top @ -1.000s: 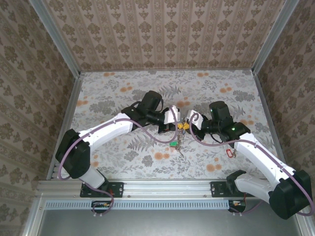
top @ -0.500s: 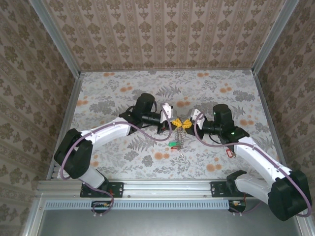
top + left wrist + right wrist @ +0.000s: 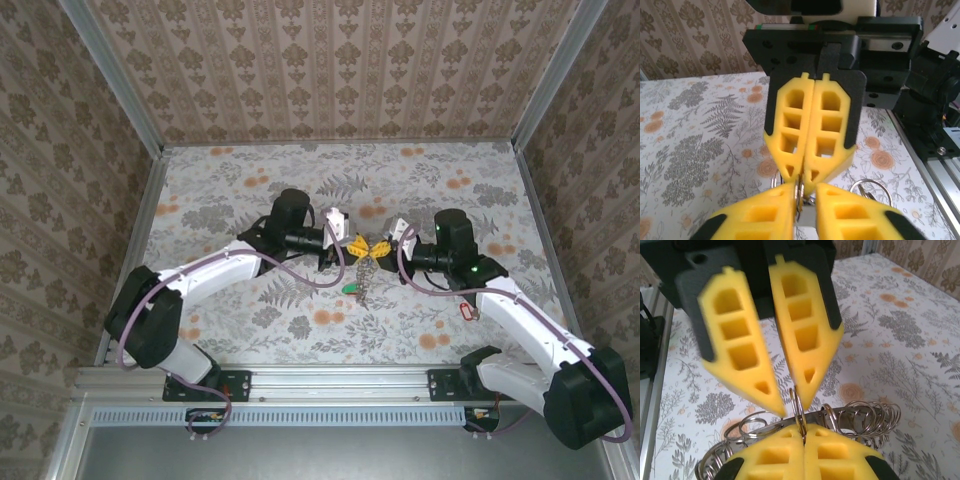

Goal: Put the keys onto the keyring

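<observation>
The keyring (image 3: 362,272) hangs between both grippers above the table's middle. It is a metal band carrying several small split rings (image 3: 865,415). My right gripper (image 3: 802,432) is shut on one of these thin rings, and it also appears shut in the left wrist view (image 3: 802,175). My left gripper (image 3: 805,192) faces it tip to tip, its fingers a little apart around the same ring (image 3: 790,407). One loop of the keyring (image 3: 867,186) shows beside its right finger. A key with a green tag (image 3: 350,290) dangles below the keyring. Another key with a red tag (image 3: 463,311) lies on the table near the right arm.
The floral table cover (image 3: 240,180) lies bare behind and to the left of the arms. Patterned walls with metal frame posts (image 3: 150,160) close in the left, back and right. The aluminium rail (image 3: 330,380) with both arm bases runs along the near edge.
My left gripper's fingers have parted; they were closed a second ago. Its wrist has drawn back slightly to the left. The right gripper still pinches the ring.
</observation>
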You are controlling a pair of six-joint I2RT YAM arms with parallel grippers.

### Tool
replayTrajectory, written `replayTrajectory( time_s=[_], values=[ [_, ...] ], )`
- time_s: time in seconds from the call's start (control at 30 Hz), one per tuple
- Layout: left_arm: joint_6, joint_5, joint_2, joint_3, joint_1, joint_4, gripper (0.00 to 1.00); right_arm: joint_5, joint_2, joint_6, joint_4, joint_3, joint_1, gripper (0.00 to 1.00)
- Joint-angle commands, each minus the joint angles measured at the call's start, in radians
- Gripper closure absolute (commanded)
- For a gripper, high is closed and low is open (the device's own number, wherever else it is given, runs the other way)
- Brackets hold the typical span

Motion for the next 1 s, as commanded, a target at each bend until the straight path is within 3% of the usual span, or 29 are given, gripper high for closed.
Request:
replayTrajectory(
  time_s=[0.0,0.23,0.73,0.87,0.97],
  values=[
    [0.105,-0.048,-0.046,0.055,-0.013,-0.154,0.79,0.041,-0.003,-0.075,-0.111,0.074,0.013,1.00],
    [0.197,-0.112,-0.026,0.137,-0.030,-0.319,0.73,0.091,-0.002,-0.132,-0.200,0.122,0.037,1.00],
    [0.243,-0.145,0.035,0.221,-0.059,-0.413,0.73,0.106,-0.003,-0.161,-0.241,0.152,0.053,1.00],
    [0.251,-0.149,0.046,0.234,-0.064,-0.431,0.77,0.108,-0.002,-0.161,-0.235,0.151,0.054,1.00],
    [0.255,-0.150,0.050,0.237,-0.066,-0.436,0.86,0.108,-0.003,-0.160,-0.235,0.151,0.054,1.00]
  ],
)
